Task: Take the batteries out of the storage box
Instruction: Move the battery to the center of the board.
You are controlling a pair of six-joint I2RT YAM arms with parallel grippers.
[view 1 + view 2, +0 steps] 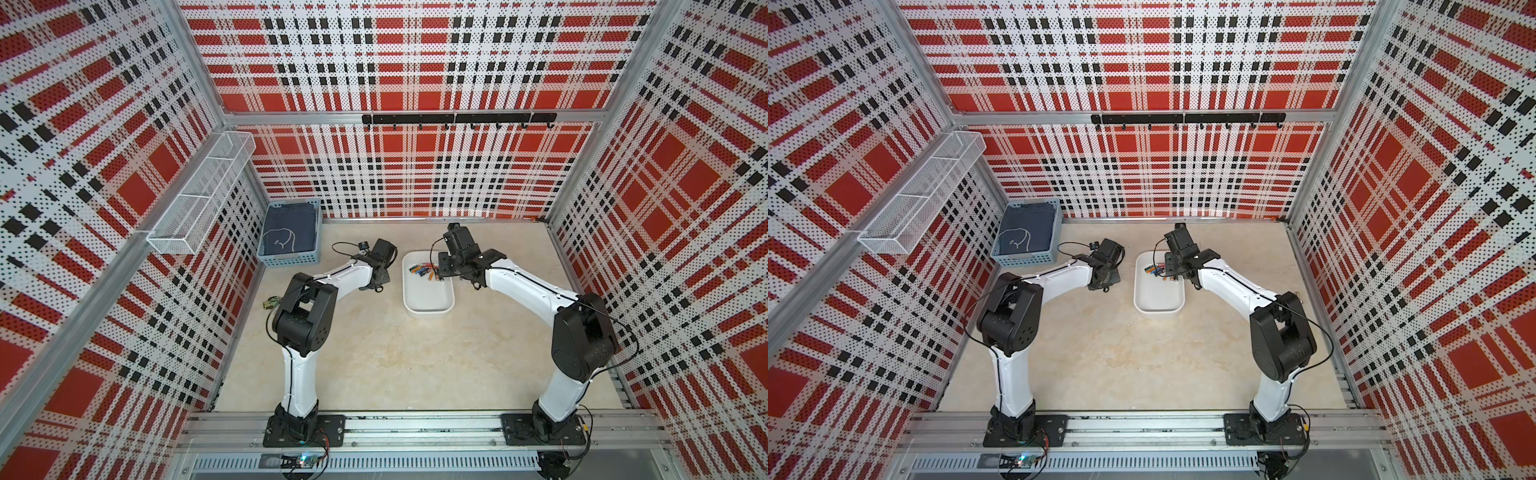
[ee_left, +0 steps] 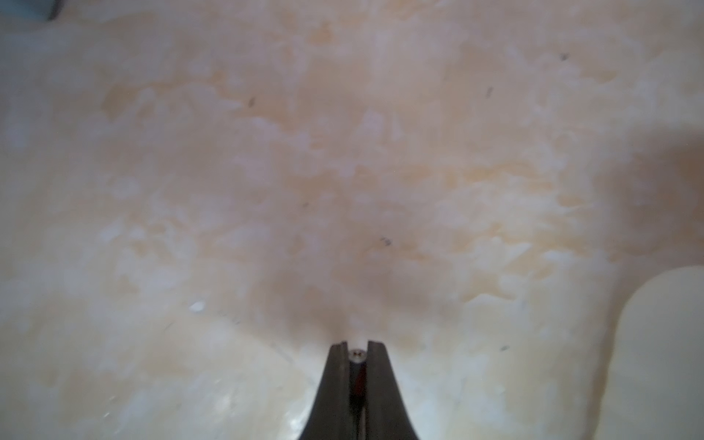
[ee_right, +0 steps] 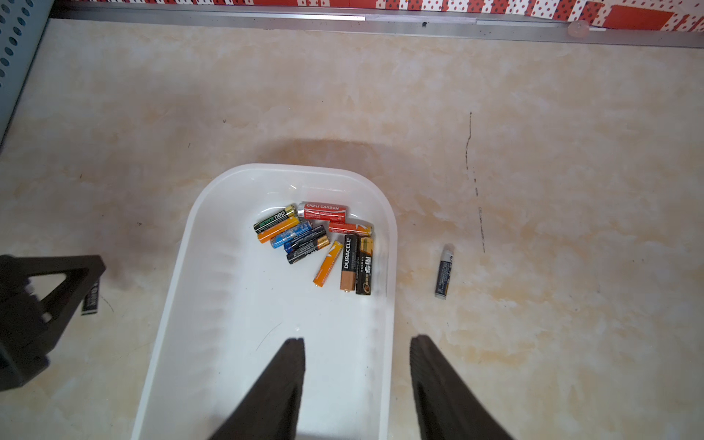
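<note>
the right gripper (image 3: 358,339) is the nearer hand. its fingers stand moderately apart with nothing between them. in the right wrist view one fingertip is over the floor of the box (image 3: 213,244) and the other is just outside the side rim, over the table (image 3: 533,152).

the batteries (image 3: 316,240) lie straight ahead of those fingertips, bunched in the box's far end, the end toward the back wall. nearest are the duracell (image 3: 348,263) and a black-gold cell (image 3: 364,266), which touch side by side close to the side wall. both run along the box's long side, in line with the reach and across the line on which the fingers close. the duracell's copper end points back at the gripper. an orange cell (image 3: 328,263) just beside them is tilted off that line. the cells beyond, among them a red cell (image 3: 324,211), lie mostly crosswise.

the likely move is forward and down, shifted a little inward so that both fingers clear the rim. the touching pair may come up together or roll.

the left gripper (image 2: 357,344) is closed, low over the table outside the box's other long side. a small metal cap shows in the slit, but whether it is a battery cannot be told. a dark cell (image 3: 90,301) sits just by it, and a loose cell (image 3: 445,271) lies on the table on the right arm's side.
</note>
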